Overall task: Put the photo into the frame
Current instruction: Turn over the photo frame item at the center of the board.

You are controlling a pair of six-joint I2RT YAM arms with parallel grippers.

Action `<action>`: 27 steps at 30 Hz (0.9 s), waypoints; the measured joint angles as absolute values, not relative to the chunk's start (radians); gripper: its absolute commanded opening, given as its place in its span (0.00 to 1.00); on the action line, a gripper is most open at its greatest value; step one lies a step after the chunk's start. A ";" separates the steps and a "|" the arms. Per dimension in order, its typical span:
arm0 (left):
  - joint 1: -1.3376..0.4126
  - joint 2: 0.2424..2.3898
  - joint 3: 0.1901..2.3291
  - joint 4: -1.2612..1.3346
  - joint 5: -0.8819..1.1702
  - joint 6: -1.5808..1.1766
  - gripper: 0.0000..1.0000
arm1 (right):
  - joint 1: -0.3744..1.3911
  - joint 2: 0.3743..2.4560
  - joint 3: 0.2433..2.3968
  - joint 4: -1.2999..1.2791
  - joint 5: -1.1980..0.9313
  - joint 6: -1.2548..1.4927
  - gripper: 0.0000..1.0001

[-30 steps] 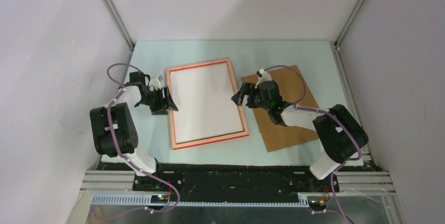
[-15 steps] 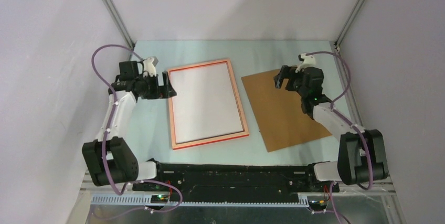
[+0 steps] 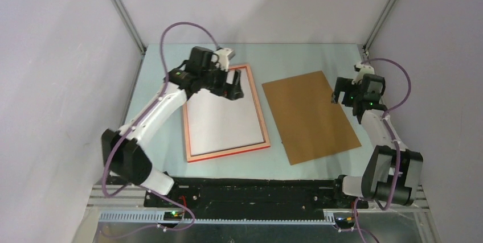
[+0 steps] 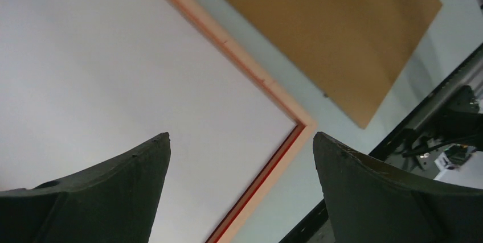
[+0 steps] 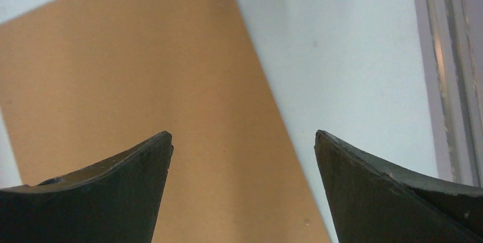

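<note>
The frame (image 3: 228,152) lies flat at the table's middle, pale wood back edges up, a thin red line inside its rim (image 4: 245,64). A plain white sheet (image 3: 223,115) fills its opening (image 4: 114,66). No printed picture shows, so I cannot tell whether this sheet is the photo face down. My left gripper (image 3: 233,88) hangs open above the frame's far part, nothing between its fingers (image 4: 240,136). Over at the right, my right gripper (image 3: 340,91) stands open and empty above the far right edge of the brown backing board (image 5: 243,134).
The brown backing board (image 3: 310,116) lies flat right of the frame, a strip of table between them; it also shows in both wrist views (image 4: 319,32) (image 5: 142,72). A metal rail (image 5: 450,72) runs along the table's right edge. Grey walls enclose the table.
My left arm has lifted from the frame's left edge and swung over its far part. The right arm has drawn back from the frame's right edge to the board's far right edge. The left jaws widened.
</note>
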State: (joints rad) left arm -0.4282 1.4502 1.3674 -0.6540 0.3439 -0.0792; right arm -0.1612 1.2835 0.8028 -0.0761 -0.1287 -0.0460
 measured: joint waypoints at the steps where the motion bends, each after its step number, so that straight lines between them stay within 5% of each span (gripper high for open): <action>1: -0.455 1.489 1.395 -0.651 0.343 -0.099 1.00 | -0.191 1.306 0.825 -0.116 -0.142 -0.047 0.99; 13: -0.689 1.983 1.674 -0.607 0.411 -0.334 1.00 | -0.362 1.481 0.902 -0.365 -0.234 -0.128 0.97; 27: -0.726 2.178 1.723 -0.533 0.406 -0.582 1.00 | -0.443 1.678 1.005 -0.435 -0.409 -0.230 0.94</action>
State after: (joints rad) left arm -0.7261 2.1784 1.7226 -0.5327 0.4065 -0.5816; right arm -0.4427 1.6775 1.0046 -0.4347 -0.4088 -0.2302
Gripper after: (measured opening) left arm 0.996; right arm 0.951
